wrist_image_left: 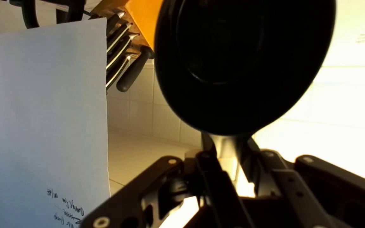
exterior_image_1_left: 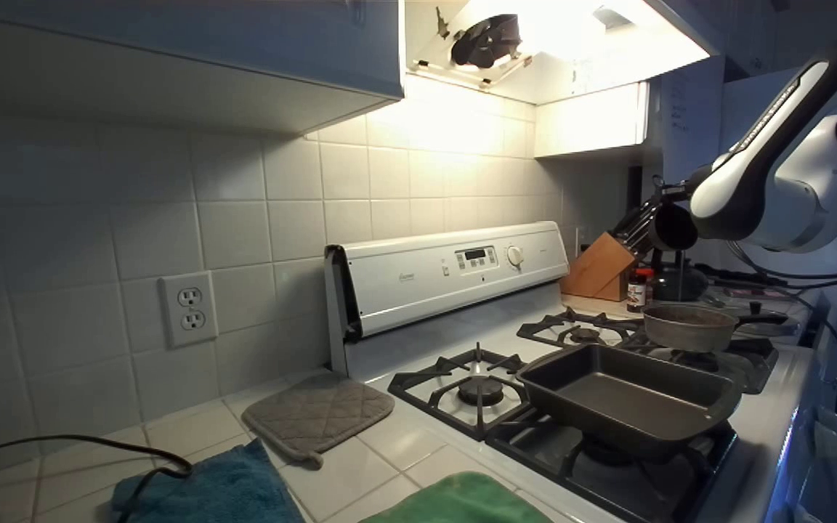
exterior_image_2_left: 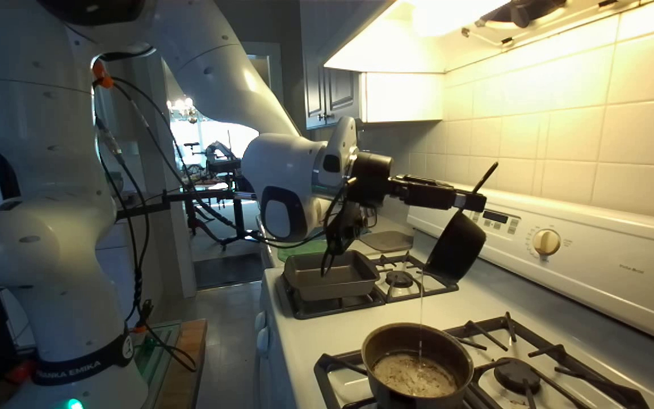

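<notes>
My gripper [exterior_image_2_left: 470, 202] is shut on the handle of a black ladle [exterior_image_2_left: 456, 245], which hangs tilted beneath the fingertips. The handle's thin end sticks up past the fingers. From the ladle's lower lip a thin stream of liquid [exterior_image_2_left: 421, 309] falls into a grey pot [exterior_image_2_left: 412, 336] on a burner; cloudy, pale liquid covers the pot's bottom. In the wrist view the ladle's dark round bowl [wrist_image_left: 246, 63] fills the upper middle, just beyond the fingertips. Its inside is too dark to make out.
A dark rectangular baking pan [exterior_image_1_left: 629, 399] rests on the front burner. Behind the stove rises its control panel [exterior_image_1_left: 426, 272]. A wooden knife block [exterior_image_1_left: 593, 272] and a spice bottle [exterior_image_1_left: 636, 292] stand beyond. A grey pot holder [exterior_image_1_left: 320, 410], blue cloth [exterior_image_1_left: 215, 487] and green cloth [exterior_image_1_left: 462, 501] lie on the counter.
</notes>
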`<move>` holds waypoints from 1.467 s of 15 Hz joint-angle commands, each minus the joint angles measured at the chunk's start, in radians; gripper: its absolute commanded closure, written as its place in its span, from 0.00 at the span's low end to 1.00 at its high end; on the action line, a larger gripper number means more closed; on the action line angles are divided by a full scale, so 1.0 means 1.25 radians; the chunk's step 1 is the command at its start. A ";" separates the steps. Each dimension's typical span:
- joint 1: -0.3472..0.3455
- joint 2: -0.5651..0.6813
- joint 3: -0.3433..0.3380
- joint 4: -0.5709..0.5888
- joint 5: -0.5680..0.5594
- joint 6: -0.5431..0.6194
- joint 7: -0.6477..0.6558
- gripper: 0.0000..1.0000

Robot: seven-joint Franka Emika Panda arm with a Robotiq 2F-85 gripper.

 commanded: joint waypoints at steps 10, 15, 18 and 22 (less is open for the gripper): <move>-0.026 -0.007 0.018 0.004 0.052 -0.025 -0.045 0.94; -0.022 -0.003 0.021 0.013 0.116 -0.083 -0.081 0.94; -0.021 0.006 0.022 0.037 0.173 -0.131 -0.110 0.94; -0.005 0.017 0.010 0.080 0.282 -0.203 -0.176 0.94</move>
